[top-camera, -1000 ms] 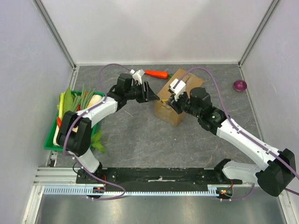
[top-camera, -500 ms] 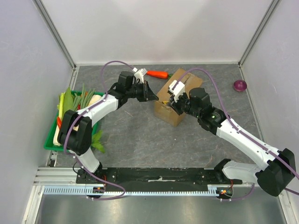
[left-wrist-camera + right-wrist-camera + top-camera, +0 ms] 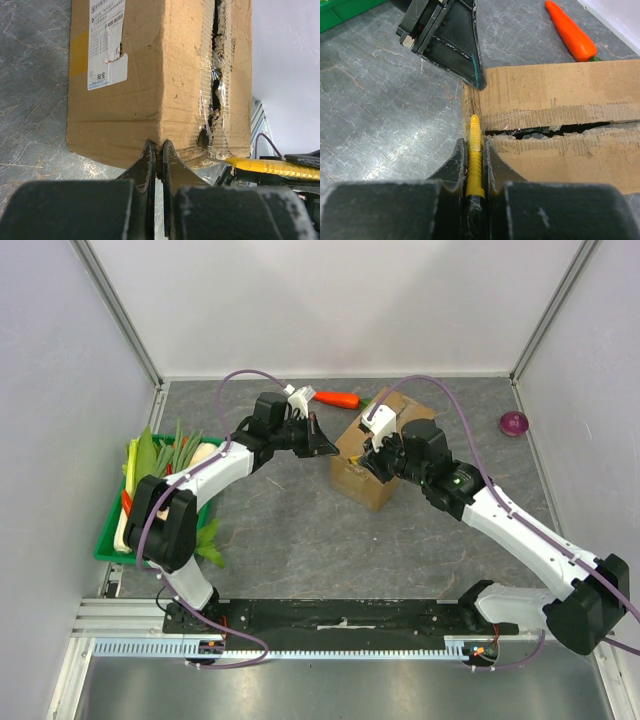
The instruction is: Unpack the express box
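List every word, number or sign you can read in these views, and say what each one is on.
"淘宝" (probable reading; small and sideways): next to a little logo at the lower end of the white label on the express box.
Barcode and fine print on the same label: too small to read.
Yellow tool: no text visible.

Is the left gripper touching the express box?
Touching. The left wrist view shows the left gripper with its tips against the corner edge of the express box, no gap.
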Tool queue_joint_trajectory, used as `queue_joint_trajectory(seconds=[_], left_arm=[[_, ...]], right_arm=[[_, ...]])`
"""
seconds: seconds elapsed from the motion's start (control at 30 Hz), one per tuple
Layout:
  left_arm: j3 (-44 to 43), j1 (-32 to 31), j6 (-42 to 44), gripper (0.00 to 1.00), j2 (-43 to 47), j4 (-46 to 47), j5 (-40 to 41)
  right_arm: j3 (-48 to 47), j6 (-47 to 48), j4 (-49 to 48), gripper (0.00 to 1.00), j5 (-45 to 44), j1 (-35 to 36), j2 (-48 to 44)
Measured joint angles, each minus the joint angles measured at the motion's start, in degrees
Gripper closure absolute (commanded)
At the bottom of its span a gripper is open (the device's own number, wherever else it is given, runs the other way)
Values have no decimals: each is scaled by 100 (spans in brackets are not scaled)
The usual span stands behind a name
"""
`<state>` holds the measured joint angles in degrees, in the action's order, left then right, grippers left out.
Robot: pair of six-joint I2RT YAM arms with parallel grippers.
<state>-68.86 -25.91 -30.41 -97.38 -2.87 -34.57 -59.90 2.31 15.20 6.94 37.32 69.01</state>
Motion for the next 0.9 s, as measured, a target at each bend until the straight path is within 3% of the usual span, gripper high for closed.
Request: queue_joint_trajectory(seconds=[0.9], left_arm=[[26, -149, -103, 98, 48, 35, 275]], right_arm=[[-22, -33, 841, 100, -85, -7, -531]])
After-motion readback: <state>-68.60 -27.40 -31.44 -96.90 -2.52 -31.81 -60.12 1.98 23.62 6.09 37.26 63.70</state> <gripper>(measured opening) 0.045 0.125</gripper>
